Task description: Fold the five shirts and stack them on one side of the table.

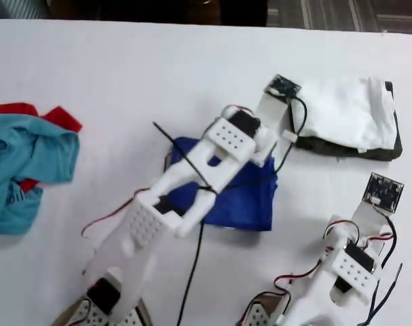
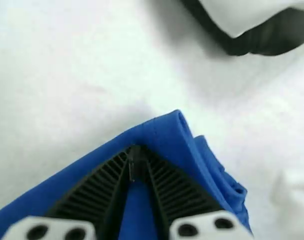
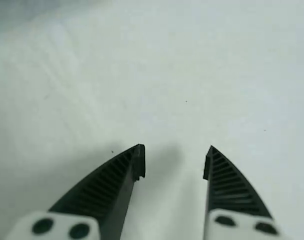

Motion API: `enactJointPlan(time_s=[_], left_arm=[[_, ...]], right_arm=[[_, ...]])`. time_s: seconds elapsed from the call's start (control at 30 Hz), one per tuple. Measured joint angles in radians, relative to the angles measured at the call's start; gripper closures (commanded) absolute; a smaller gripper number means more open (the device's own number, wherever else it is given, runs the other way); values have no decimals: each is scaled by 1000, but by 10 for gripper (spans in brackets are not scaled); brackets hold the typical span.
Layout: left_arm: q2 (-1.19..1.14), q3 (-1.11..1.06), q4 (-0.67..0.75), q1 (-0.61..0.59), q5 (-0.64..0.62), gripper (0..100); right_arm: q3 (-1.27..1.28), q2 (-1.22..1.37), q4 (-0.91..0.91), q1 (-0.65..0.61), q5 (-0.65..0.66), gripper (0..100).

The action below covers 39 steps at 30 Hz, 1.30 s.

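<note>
Pinching blue shirt (image 2: 168,133), left end effector (image 2: 134,162); right end effector (image 3: 174,162) spread over table (image 3: 192,75).

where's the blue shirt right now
In the high view the blue shirt lies under the left arm, left of the white shirt stacked on a black shirt; the left gripper is shut on its edge.
</note>
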<state>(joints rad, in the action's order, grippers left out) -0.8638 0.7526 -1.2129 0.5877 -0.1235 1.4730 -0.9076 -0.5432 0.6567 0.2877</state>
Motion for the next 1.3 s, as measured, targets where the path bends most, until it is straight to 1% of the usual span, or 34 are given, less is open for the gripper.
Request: enactJointPlan(time_s=[0.2, 0.27, 0.33, 0.43, 0.63, 0.73, 0.87, 1.03, 1.13, 1.3], left_arm=[[-55, 3, 49, 11, 0, 975], [-55, 37, 44, 6, 0, 975], [-55, 92, 8, -5, 0, 975], [-55, 219, -100, -31, 0, 975], [-68, 526, -391, -121, 0, 975], [-68, 577, -516, -189, 3, 975], [-69, 531, -548, -293, 64, 975], [-69, 350, -552, -410, 127, 975], [-69, 241, -531, -423, 158, 975], [-69, 126, -436, -423, 164, 975]], right_arm=[[0, 0, 0, -14, 0, 804], [0, 0, 0, -11, 0, 804], [0, 0, 0, -12, 0, 804], [0, 0, 0, -12, 0, 804], [0, 0, 0, -12, 0, 804], [0, 0, 0, -12, 0, 804], [0, 0, 0, -12, 0, 804], [0, 0, 0, -12, 0, 804], [0, 0, 0, -18, 0, 804], [0, 0, 0, -21, 0, 804]])
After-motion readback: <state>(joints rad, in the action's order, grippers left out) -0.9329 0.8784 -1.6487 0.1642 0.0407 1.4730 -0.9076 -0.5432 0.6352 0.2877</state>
